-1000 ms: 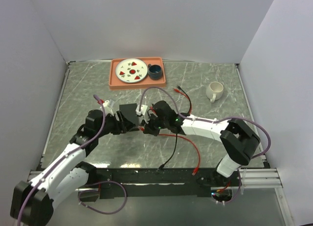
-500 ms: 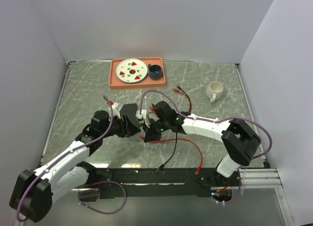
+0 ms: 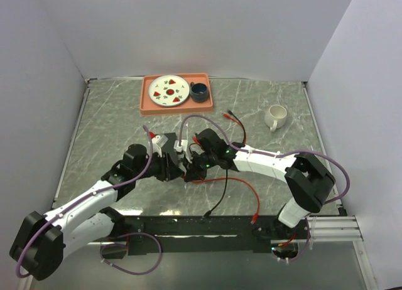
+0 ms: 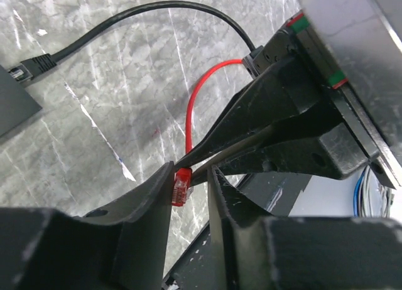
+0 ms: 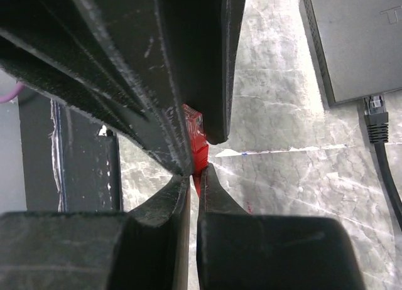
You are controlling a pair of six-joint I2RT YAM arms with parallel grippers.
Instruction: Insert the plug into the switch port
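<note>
The red plug (image 4: 181, 186) on its red cable hangs just above the table, between both grippers. My right gripper (image 5: 195, 171) is shut on the plug's rear end, and the plug (image 5: 196, 136) sticks out past its tips. My left gripper (image 4: 191, 174) is open around the plug. The plug lies against one finger, with a gap to the other. In the top view the two grippers meet at mid-table, left (image 3: 174, 166) and right (image 3: 188, 171). The black switch (image 5: 352, 39) lies flat beside them with a black plug (image 5: 375, 117) at its edge; its corner shows in the left wrist view (image 4: 12, 108).
An orange tray (image 3: 146, 102) with a plate and a dark cup stands at the back. A white mug (image 3: 275, 116) stands at the back right. A red cable (image 3: 248, 189) and a black cable (image 3: 221, 193) trail toward the near edge.
My left arm has swung right and nearer, bringing its open jaws around the plug. My right gripper has shifted slightly toward the near edge with the plug.
</note>
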